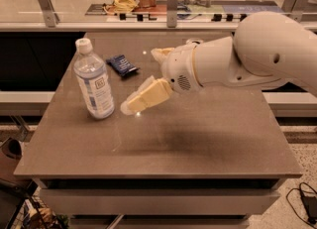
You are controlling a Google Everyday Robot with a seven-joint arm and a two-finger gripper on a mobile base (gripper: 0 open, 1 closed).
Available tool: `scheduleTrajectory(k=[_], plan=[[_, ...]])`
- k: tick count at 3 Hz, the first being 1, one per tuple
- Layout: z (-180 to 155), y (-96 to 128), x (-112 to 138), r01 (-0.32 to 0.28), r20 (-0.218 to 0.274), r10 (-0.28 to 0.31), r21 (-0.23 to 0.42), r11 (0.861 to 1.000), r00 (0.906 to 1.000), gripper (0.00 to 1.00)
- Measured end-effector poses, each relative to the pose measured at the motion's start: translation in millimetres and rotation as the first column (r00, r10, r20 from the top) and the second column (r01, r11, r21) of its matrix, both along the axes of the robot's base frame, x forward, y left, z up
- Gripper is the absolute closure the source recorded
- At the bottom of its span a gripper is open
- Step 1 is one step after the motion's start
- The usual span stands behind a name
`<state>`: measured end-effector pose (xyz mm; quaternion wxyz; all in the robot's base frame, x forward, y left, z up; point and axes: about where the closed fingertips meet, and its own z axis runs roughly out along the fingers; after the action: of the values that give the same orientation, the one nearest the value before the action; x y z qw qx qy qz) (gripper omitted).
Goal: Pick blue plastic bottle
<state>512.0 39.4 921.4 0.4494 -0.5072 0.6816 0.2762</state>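
End effector [141,82] beside upright white-capped blue plastic bottle [94,86]

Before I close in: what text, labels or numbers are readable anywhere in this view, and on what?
Label on the blue plastic bottle: a dark print block, too blurred to read.
On the dark blue snack packet: no legible print.
On the gripper, just right of the bottle above the table: no markings visible.
Nothing can be quoted.
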Motion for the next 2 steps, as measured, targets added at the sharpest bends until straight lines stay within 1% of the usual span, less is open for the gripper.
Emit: scheduleTrajectory(k=[1, 2], plan=[[-3.5, 25.0, 8.5, -0.023, 0.022, 0.022, 0.069, 0.997, 0.9995, 0.0], [-9.7, 55.4, 18.6, -0.067, 0.038, 0.062, 0.132, 0.989, 0.9974, 0.0]])
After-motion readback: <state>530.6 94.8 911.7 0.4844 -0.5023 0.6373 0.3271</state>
